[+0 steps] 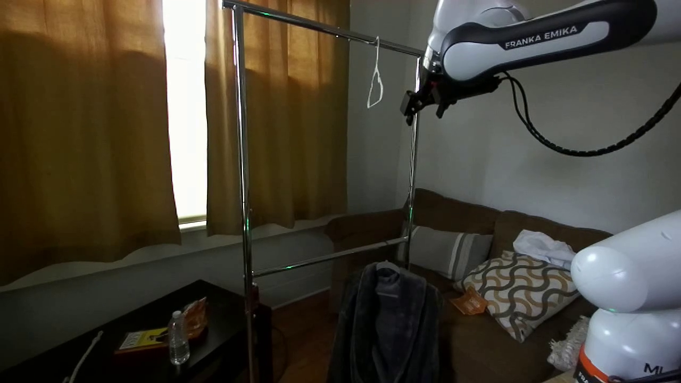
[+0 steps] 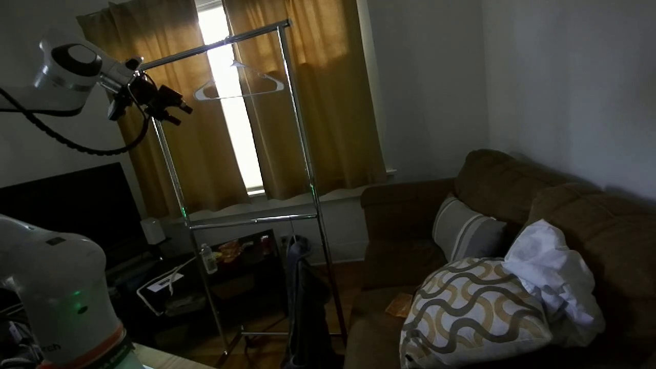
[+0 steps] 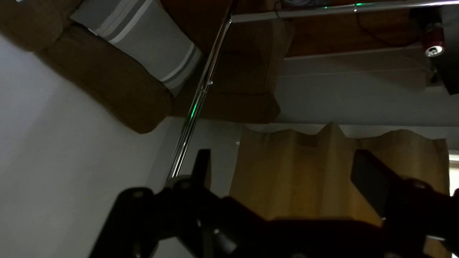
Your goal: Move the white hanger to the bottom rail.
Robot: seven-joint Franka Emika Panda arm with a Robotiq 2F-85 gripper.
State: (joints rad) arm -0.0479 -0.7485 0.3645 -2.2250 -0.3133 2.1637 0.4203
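Both exterior views only: white hanger (image 1: 376, 69)

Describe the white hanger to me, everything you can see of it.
The white hanger is thin and pale, perhaps plastic. Its curved hook goes over the rack's top bar, so it hangs upright with the triangular frame below. In an exterior view it shows broadside: sloping shoulders and a straight lower bar. No garment is on it. The open pincer is near but apart from it. The wrist view does not show it.
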